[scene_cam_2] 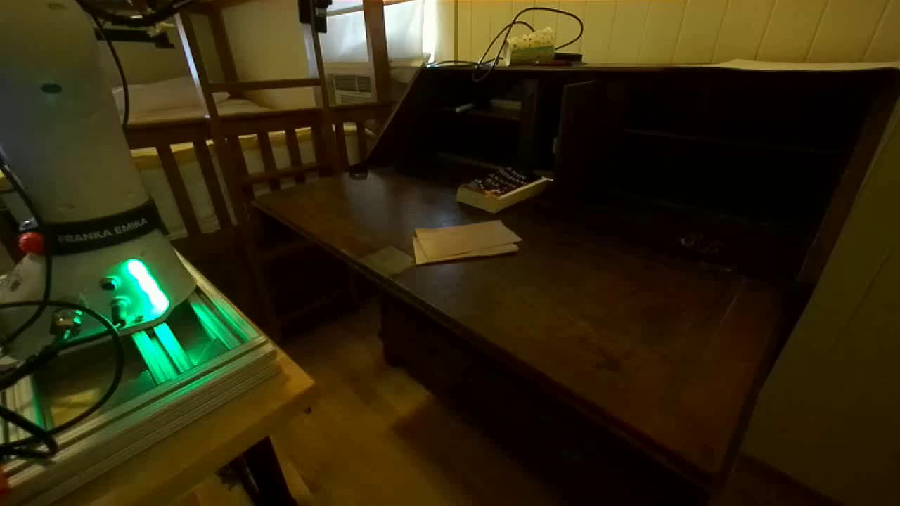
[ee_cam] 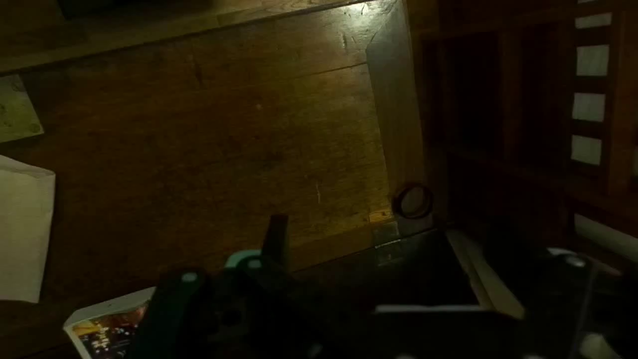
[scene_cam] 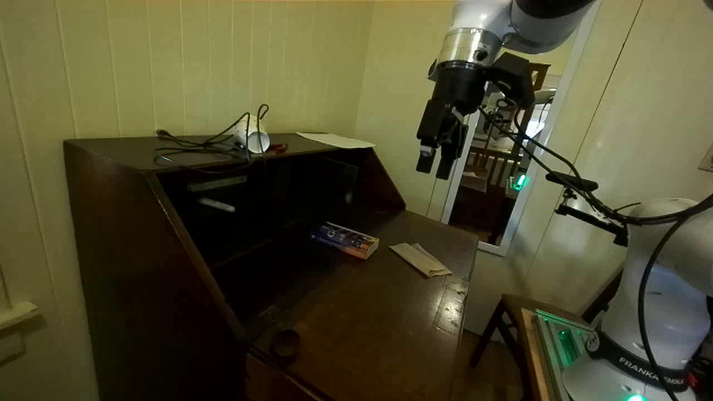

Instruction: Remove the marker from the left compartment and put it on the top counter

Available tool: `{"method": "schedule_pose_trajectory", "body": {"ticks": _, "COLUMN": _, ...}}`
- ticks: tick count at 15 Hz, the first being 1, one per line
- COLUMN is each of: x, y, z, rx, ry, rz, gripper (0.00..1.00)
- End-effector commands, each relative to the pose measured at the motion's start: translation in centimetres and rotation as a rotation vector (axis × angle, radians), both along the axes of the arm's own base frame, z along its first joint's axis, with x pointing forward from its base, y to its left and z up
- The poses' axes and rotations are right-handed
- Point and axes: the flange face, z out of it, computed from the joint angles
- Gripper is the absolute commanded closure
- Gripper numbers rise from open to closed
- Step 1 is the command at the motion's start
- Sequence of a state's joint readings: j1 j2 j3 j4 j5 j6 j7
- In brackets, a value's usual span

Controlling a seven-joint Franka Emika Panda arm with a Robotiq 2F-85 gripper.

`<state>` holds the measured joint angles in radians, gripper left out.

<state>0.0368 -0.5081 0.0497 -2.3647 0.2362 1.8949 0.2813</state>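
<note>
The marker (scene_cam: pixel 216 205) is a small pale stick lying on the thin shelf in the dark left compartment (scene_cam: pixel 262 203) of the slant-front desk. It shows small in an exterior view (scene_cam_2: pixel 465 108). The top counter (scene_cam: pixel 122 149) is the narrow dark wood above; its front edge shows in an exterior view (scene_cam_2: pixel 654 68). My gripper (scene_cam: pixel 434 166) hangs high, beyond the desk's right end in that picture, fingers apart and pointing down, holding nothing. In the wrist view my gripper (ee_cam: pixel 394 239) is very dark; a thin pale strip (ee_cam: pixel 428 308) there may be the marker, but I cannot tell.
A book (scene_cam: pixel 345 240), folded paper (scene_cam_2: pixel 464 242) and a dark ring (ee_cam: pixel 412 200) lie on the fold-down surface. A cup (scene_cam: pixel 256 136), a tangled cable (scene_cam: pixel 209 146) and a paper sheet (scene_cam: pixel 337 140) lie on the top counter. A mirror (scene_cam: pixel 490 189) stands against the wall.
</note>
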Motion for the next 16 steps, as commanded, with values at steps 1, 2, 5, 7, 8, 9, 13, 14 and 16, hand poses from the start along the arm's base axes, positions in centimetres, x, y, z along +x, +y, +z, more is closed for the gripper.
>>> {"method": "schedule_pose_trajectory", "body": {"ticks": 1, "x": 0.0, "y": 0.0, "z": 0.1, "rx": 0.0, "ry": 0.001, "rz": 0.0, "gripper": 0.0}}
{"method": "schedule_pose_trajectory", "body": {"ticks": 2, "x": 0.0, "y": 0.0, "z": 0.1, "rx": 0.0, "ry": 0.001, "rz": 0.0, "gripper": 0.0}}
{"method": "schedule_pose_trajectory", "body": {"ticks": 5, "x": 0.6, "y": 0.1, "z": -0.6, "rx": -0.013, "ry": -0.013, "rz": 0.002, "gripper": 0.0}}
{"method": "schedule_pose_trajectory", "body": {"ticks": 7, "x": 2.3, "y": 0.6, "z": -1.8, "rx": -0.061, "ry": -0.074, "rz": 0.035, "gripper": 0.0}}
{"method": "schedule_pose_trajectory", "body": {"ticks": 8, "x": 3.3, "y": 1.1, "z": -2.4, "rx": -0.1, "ry": -0.113, "rz": 0.057, "gripper": 0.0}}
{"method": "schedule_pose_trajectory", "body": {"ticks": 9, "x": 4.0, "y": 1.4, "z": -2.8, "rx": -0.135, "ry": -0.154, "rz": 0.068, "gripper": 0.0}}
{"method": "schedule_pose_trajectory", "body": {"ticks": 13, "x": 8.1, "y": 3.8, "z": -4.8, "rx": -0.283, "ry": -0.31, "rz": 0.146, "gripper": 0.0}}
{"method": "schedule_pose_trajectory", "body": {"ticks": 14, "x": 9.0, "y": 4.1, "z": -5.4, "rx": -0.323, "ry": -0.344, "rz": 0.162, "gripper": 0.0}}
{"method": "schedule_pose_trajectory", "body": {"ticks": 16, "x": 10.9, "y": 4.0, "z": -6.8, "rx": -0.387, "ry": -0.367, "rz": 0.157, "gripper": 0.0}}
